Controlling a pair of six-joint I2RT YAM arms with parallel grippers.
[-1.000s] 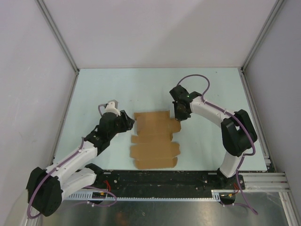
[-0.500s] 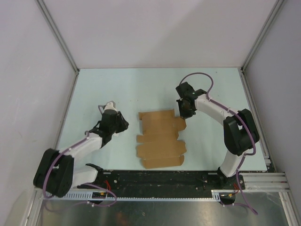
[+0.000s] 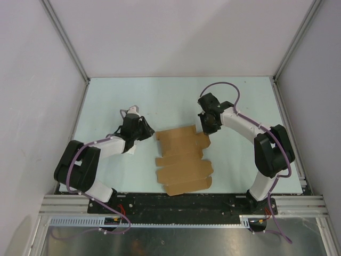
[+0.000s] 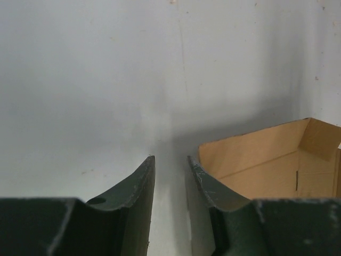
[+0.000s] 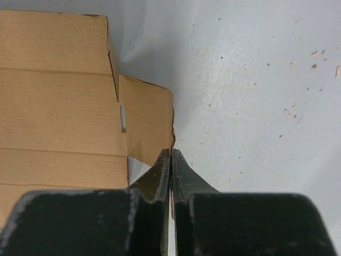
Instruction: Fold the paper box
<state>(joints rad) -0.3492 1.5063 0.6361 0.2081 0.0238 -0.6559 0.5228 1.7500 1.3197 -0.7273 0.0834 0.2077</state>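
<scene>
- Pale table [image 3: 106, 101] carries the flat paper box [image 3: 183, 160], long axis near-to-far.
- Right gripper [image 5: 170, 152], closed, touches its far-right corner; left gripper [image 4: 170, 160], part-open and empty, waits just left.

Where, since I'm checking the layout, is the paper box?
Top view: the paper box lies unfolded near the table's front middle, the right gripper pinching its far right flap, the left gripper off its far left corner.

The box [image 3: 183, 159] is plain brown, the table [image 3: 160, 101] pale bluish white, the 2 arms [image 3: 241, 125] black and white, their cables [image 3: 219, 85] purple.
</scene>
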